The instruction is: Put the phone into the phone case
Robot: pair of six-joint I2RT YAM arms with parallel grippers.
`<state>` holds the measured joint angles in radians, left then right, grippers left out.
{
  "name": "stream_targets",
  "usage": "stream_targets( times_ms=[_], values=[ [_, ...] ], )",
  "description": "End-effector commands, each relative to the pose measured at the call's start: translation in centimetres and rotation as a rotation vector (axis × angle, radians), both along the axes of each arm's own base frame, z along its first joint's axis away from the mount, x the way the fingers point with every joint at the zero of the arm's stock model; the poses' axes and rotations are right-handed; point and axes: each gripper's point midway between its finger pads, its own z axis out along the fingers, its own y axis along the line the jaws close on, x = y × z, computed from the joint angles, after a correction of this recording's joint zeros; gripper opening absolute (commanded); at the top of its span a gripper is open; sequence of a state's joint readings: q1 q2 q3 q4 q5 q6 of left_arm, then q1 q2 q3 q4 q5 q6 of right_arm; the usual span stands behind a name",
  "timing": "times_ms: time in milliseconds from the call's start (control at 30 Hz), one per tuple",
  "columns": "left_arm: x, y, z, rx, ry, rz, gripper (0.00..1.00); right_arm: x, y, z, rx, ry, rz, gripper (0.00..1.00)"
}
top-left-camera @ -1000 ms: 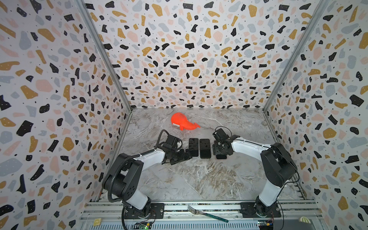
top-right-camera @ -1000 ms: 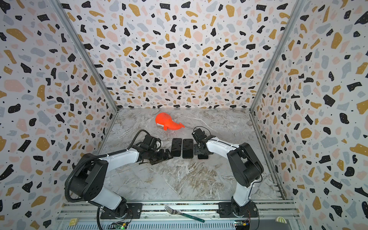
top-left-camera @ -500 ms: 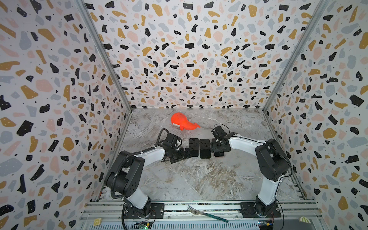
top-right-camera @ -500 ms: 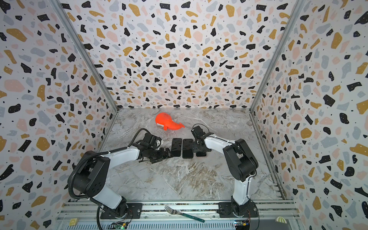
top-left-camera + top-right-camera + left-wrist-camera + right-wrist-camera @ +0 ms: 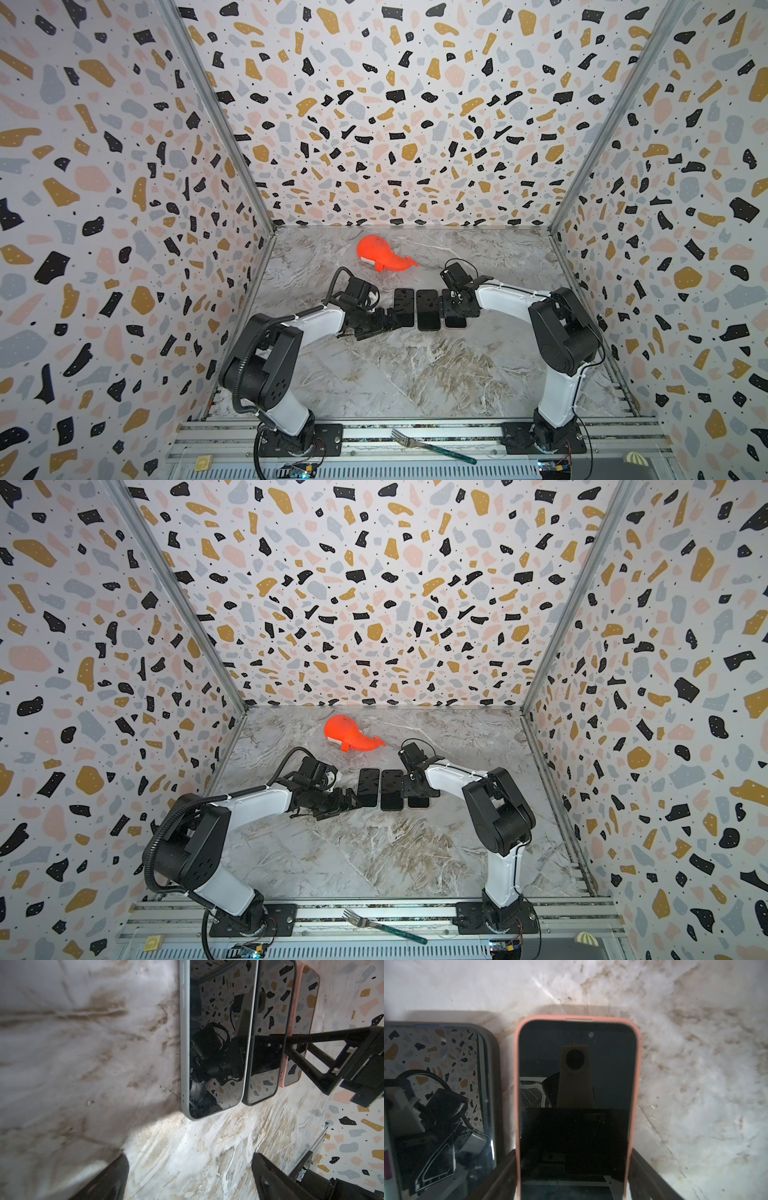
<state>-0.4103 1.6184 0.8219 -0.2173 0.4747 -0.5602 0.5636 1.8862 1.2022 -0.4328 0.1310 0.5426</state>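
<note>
While bare marble lies wide across the table (image 5: 415,374) in front of them, three phones (image 5: 428,309) rest side by side, almost edge to edge, at mid-table, with an orange whale toy (image 5: 380,257) near behind. At the row's right end the right gripper (image 5: 574,1159) straddles the phone (image 5: 577,1064), already seated in its pink case (image 5: 638,1084), its fingers close along both long edges (whether they pinch cannot be told). The left gripper (image 5: 187,1163) gapes wide and unladen just off the grey-cased phone's (image 5: 216,1043) near corner.
</note>
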Motion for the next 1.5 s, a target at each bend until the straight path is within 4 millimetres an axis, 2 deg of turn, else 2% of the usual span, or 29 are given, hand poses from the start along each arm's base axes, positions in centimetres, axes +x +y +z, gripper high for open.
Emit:
stream_targets(
  times_ms=[0, 133, 300, 400, 500, 567, 700, 800, 867, 933, 967, 1067, 1133, 1267, 1333, 1367, 1433, 1467],
  values=[
    [-0.7, 0.8, -1.4, 0.044, 0.046, -0.003, 0.95, 1.3, 0.5, 1.4, 0.023, -0.036, -0.023, 0.85],
    [-0.6, 1.1, -1.2, 0.059, 0.035, -0.002, 0.97, 1.4, 0.7, 1.7, 0.030, -0.039, -0.022, 1.00],
    [0.1, 2.4, -0.5, 0.143, -0.015, 0.003, 0.99, 1.4, 0.3, 3.2, 0.032, -0.070, -0.029, 0.99],
    [1.4, 3.6, 1.4, 0.218, -0.094, 0.029, 1.00, 1.4, 0.2, 5.4, 0.041, -0.115, -0.012, 0.99],
    [3.8, 5.3, 4.7, 0.307, -0.239, 0.089, 1.00, 1.4, -0.2, 8.2, 0.003, -0.250, 0.066, 0.99],
    [5.6, 7.0, 6.9, 0.388, -0.348, 0.164, 1.00, 1.5, -1.6, 9.1, -0.057, -0.338, 0.107, 0.99],
    [7.9, 9.6, 11.3, 0.447, -0.560, 0.327, 1.00, 2.4, -6.6, 11.3, -0.216, -0.569, 0.076, 0.99],
    [8.2, 12.8, 13.8, 0.546, -0.782, 0.436, 1.00, 2.5, -9.1, 12.1, -0.174, -0.706, 0.090, 0.98],
    [7.8, 14.2, 14.6, 0.606, -0.865, 0.464, 1.00, 1.9, -10.4, 12.4, -0.222, -0.828, 0.127, 0.93],
    [7.4, 15.9, 14.4, 0.706, -0.918, 0.480, 0.96, 0.7, -11.6, 12.7, -0.273, -0.951, 0.157, 0.88],
    [7.0, 17.4, 14.2, 0.769, -0.931, 0.529, 0.96, 0.0, -12.2, 13.2, -0.276, -1.026, 0.148, 0.87],
    [6.7, 19.0, 13.2, 0.811, -0.980, 0.523, 0.92, -0.9, -13.7, 13.8, -0.209, -1.131, 0.105, 0.88],
    [6.5, 19.5, 12.7, 0.792, -1.026, 0.518, 0.89, -0.9, -14.1, 13.4, -0.158, -1.134, 0.118, 0.90],
    [7.0, 20.0, 12.3, 0.734, -1.130, 0.458, 0.84, -0.9, -16.7, 12.3, -0.070, -1.146, 0.042, 0.91],
    [7.2, 21.4, 11.7, 0.740, -1.121, 0.497, 0.83, -0.7, -17.5, 11.8, -0.023, -1.132, 0.025, 0.93],
    [7.1, 22.2, 11.3, 0.731, -1.121, 0.529, 0.82, -0.6, -17.7, 11.6, -0.008, -1.131, 0.027, 0.98],
    [6.4, 23.3, 11.2, 0.675, -1.173, 0.561, 0.78, -0.6, -17.8, 10.8, -0.003, -1.123, 0.024, 0.99],
    [5.9, 23.9, 11.5, 0.671, -1.205, 0.574, 0.76, -0.8, -17.8, 11.2, -0.002, -1.154, 0.027, 0.99]
  ],
)
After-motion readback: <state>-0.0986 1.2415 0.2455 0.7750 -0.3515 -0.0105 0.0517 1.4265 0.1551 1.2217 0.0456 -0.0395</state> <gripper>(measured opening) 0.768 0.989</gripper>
